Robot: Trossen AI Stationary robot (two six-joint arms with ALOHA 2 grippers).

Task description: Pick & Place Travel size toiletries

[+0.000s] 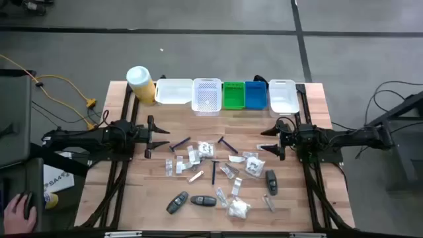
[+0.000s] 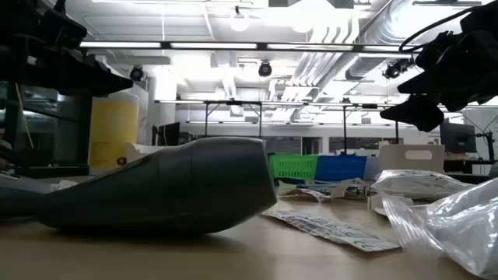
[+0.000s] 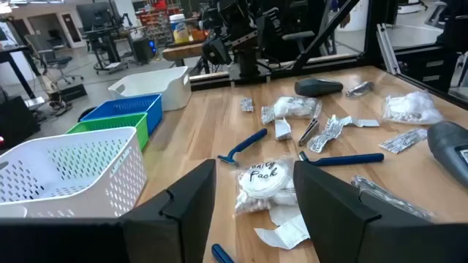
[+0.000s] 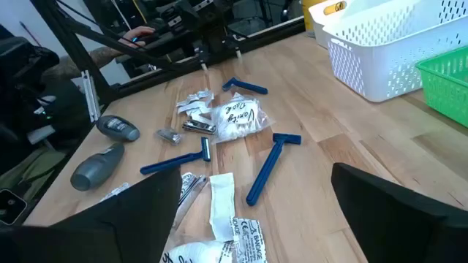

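Note:
The travel size toiletries [image 1: 211,168] lie scattered flat on the middle of the wooden table: clear and white sachets [image 3: 261,179], dark-blue razors [image 4: 267,164] and small packets. My left gripper [image 1: 160,140] hovers open at the left end of the scatter, fingers level and pointing toward the table's right. In the left wrist view [image 3: 256,201] a round white sachet shows between its fingers, below them and apart. My right gripper [image 1: 266,140] hovers open at the right end, pointing toward the table's left; in the right wrist view [image 4: 256,212] razors and sachets lie ahead of it.
Along the far edge stand a yellow canister [image 1: 140,82], a white tray [image 1: 173,91], a white basket [image 1: 207,96], a green bin [image 1: 233,94], a blue bin [image 1: 255,94] and a white bin [image 1: 283,96]. Dark grey handheld devices [image 1: 177,203] lie near the front edge.

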